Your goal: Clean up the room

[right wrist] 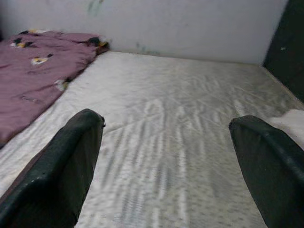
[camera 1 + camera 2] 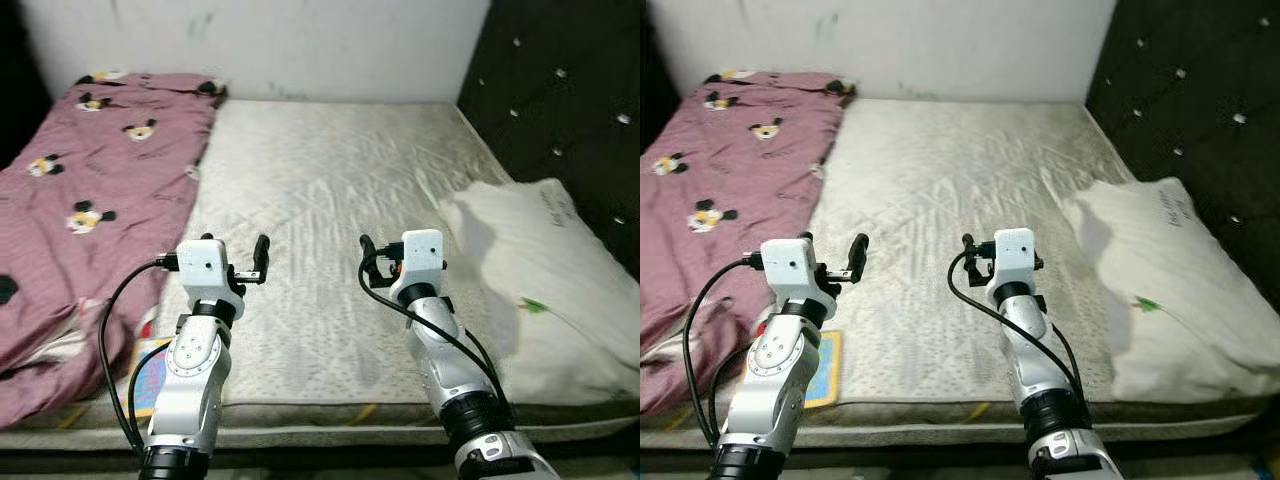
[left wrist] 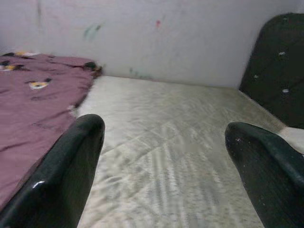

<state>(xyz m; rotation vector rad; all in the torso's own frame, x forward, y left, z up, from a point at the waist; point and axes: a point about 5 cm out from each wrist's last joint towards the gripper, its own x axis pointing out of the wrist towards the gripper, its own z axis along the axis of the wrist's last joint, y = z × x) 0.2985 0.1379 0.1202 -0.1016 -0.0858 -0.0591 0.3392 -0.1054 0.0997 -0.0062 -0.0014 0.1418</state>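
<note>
A mauve blanket (image 2: 90, 190) printed with cartoon mice lies rumpled over the left part of a bare grey-white mattress (image 2: 320, 170). On the mattress's right side rests a white pillow (image 2: 540, 270) with a small green mark. Both arms are raised over the bed's near edge. My left gripper (image 2: 258, 262) hovers above the mattress beside the blanket's edge, open, with nothing between its fingers (image 3: 71, 161). My right gripper (image 2: 372, 262) hovers left of the pillow, also open and empty, its fingers (image 1: 71, 156) spread wide over bare mattress.
A black tufted headboard (image 2: 560, 90) runs along the right side, and a white wall (image 2: 300, 40) stands behind the bed. A colourful flat item (image 2: 150, 375) lies at the mattress's front left, partly under my left arm.
</note>
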